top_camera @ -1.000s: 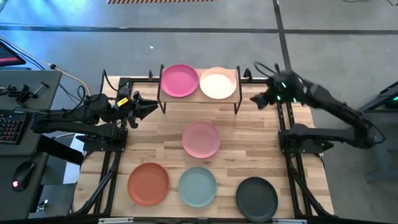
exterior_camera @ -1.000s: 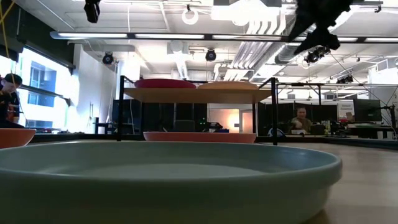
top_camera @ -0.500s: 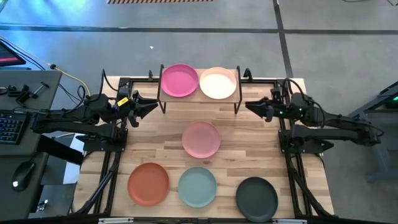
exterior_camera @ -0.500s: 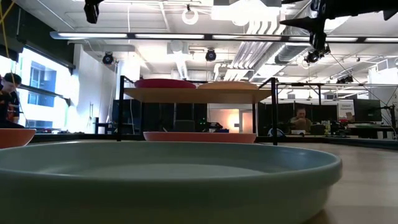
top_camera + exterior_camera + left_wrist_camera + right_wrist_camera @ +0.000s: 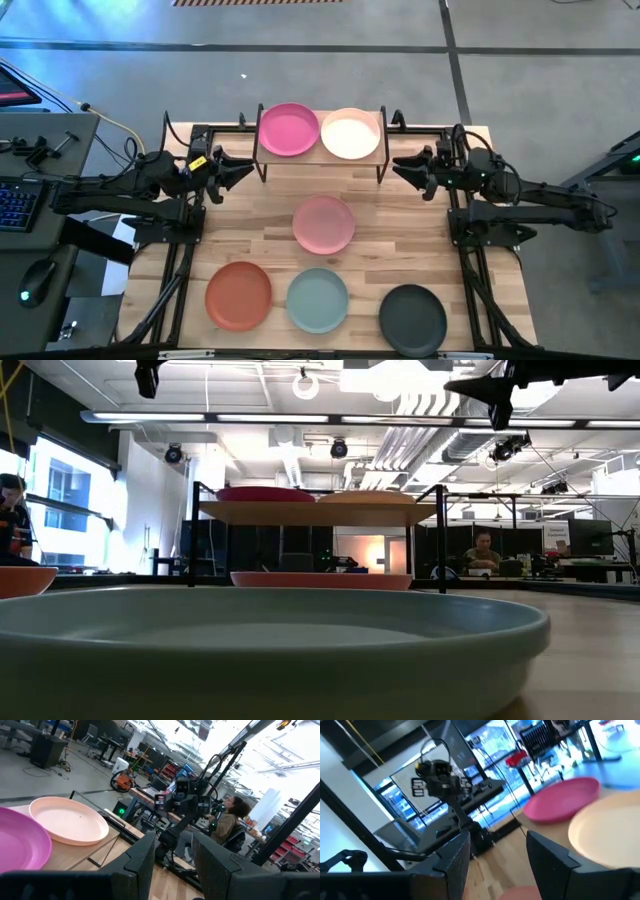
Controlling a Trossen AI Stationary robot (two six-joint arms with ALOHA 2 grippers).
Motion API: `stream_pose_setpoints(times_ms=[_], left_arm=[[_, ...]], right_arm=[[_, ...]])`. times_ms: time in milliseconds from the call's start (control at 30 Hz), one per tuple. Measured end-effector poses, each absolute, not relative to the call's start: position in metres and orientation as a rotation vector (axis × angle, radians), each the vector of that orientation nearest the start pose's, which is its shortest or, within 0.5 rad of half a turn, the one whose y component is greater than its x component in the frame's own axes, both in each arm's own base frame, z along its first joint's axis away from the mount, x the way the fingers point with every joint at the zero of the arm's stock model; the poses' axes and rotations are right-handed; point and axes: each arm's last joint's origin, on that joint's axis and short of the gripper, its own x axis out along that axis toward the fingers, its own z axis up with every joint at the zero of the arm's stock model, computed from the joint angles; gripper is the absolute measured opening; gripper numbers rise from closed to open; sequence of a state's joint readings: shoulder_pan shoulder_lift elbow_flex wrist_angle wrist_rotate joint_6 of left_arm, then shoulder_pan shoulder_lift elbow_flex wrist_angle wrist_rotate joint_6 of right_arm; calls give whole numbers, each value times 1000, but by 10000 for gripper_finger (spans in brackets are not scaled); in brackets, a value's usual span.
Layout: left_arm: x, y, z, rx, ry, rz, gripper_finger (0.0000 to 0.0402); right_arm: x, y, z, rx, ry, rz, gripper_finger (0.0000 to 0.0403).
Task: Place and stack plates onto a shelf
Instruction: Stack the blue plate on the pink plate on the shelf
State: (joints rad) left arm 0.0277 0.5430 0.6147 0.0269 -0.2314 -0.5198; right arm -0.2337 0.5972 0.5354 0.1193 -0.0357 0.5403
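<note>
The shelf [image 5: 320,150] stands at the table's far middle. The magenta plate [image 5: 289,130] and the cream plate [image 5: 350,133] lie side by side on its top. The light pink plate [image 5: 323,223] lies on the table in front of it. The orange plate [image 5: 238,295], the pale teal plate [image 5: 317,299] and the black plate [image 5: 412,318] lie in a row near the front edge. My left gripper [image 5: 245,170] is open and empty, left of the shelf. My right gripper [image 5: 400,167] is open and empty, right of the shelf. Both point toward the shelf.
Black frame rails [image 5: 180,250] run along the table's left and right sides [image 5: 470,280]. A desk with a keyboard [image 5: 20,200] stands left of the table. People sit in the room beyond the table [image 5: 485,550]. Bare wood [image 5: 400,230] lies between the light pink plate and the right rail.
My right arm has lifted its gripper a little and folded back toward the table's right edge. Its gripper has tipped from slanting down to about level and now points at the shelf's right end. The plates and my left arm have kept still.
</note>
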Motion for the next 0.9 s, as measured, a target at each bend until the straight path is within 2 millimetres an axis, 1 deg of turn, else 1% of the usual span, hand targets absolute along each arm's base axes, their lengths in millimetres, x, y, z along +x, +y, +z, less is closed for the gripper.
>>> stream_pose_setpoints(times_ms=[133, 200, 267, 367, 433, 533, 667, 733, 800, 867, 900], left_arm=[[129, 10, 327, -538, -167, 232, 120], [130, 11, 328, -603, -168, 247, 120], [135, 10, 332, -628, -144, 218, 120], [147, 3, 335, -641, -6, 127, 120], [159, -3, 331, -660, 133, 101, 120], [179, -16, 312, -681, 396, 116, 120], [205, -39, 271, -729, 731, 164, 120], [216, -51, 250, -768, 867, 205, 120], [226, -64, 233, -823, 948, 232, 120], [237, -77, 222, -896, 958, 220, 120], [243, -85, 220, -936, 935, 203, 120]], right_arm=[[142, -33, 305, 530, -137, -169, 177], [143, -33, 305, 544, -137, -168, 177], [143, -33, 305, 553, -138, -167, 177], [143, -33, 305, 554, -138, -167, 177], [143, -33, 305, 554, -139, -170, 177], [142, -33, 305, 570, -143, -177, 177], [142, -33, 305, 616, -147, -177, 177], [142, -33, 305, 618, -147, -177, 177], [142, -33, 305, 617, -146, -178, 177], [143, -33, 304, 617, -140, -180, 177], [143, -33, 304, 616, -140, -180, 177]])
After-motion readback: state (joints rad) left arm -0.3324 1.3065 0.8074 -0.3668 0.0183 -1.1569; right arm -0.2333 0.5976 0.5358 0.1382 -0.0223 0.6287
